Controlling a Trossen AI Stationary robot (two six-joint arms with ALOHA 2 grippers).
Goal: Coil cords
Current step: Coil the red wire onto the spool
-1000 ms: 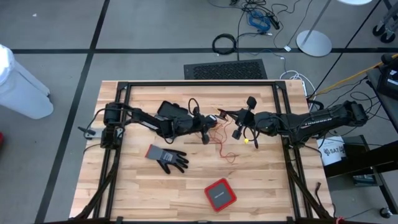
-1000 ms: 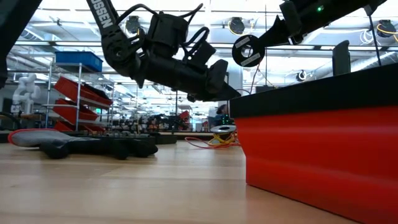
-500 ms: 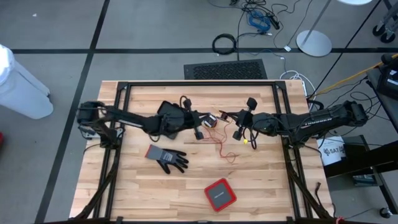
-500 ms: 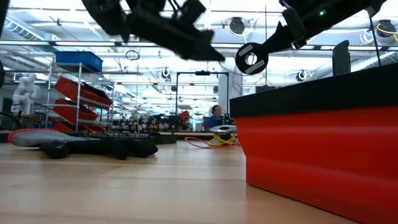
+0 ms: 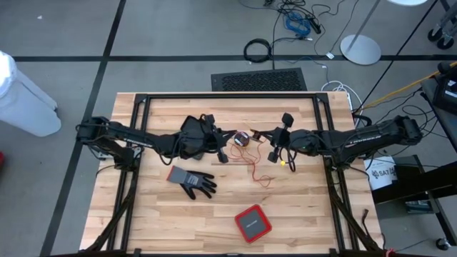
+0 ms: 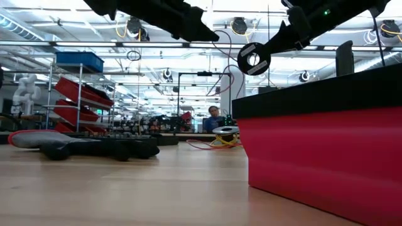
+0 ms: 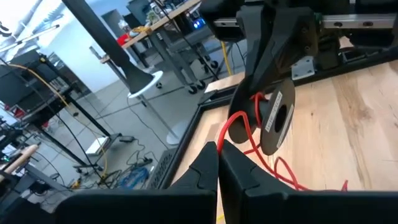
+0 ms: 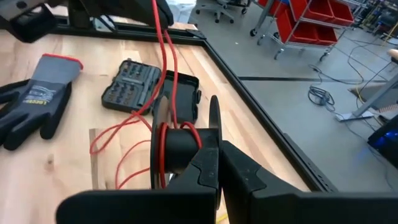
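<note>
entry: red cord (image 5: 251,161), mid-wind. risk: you could lose the wire off the spool (image 8: 180,146) if the two arms drift apart, since the strand between them, now slack, would tighten and a tug may strip turns or slip the grip; the slack on the counter (image 5: 300,207) may also snag on the right arm's own body. left gripper (image 5: 223,158): pressed together, raised above the counter near its middle toward the far edge, seemingly pinching the red cord, though you cannot confirm the contact point. right gripper (image 5: 273,133): pressed together on the spool, just beside the left one. cord location: part wound on the spool, part rising to the left gripper, the rest in loose loops on the counter between and just in front of both grippers. yellow cord (image 5: 284,162): small bundle on the counter between the grippers.
</note>
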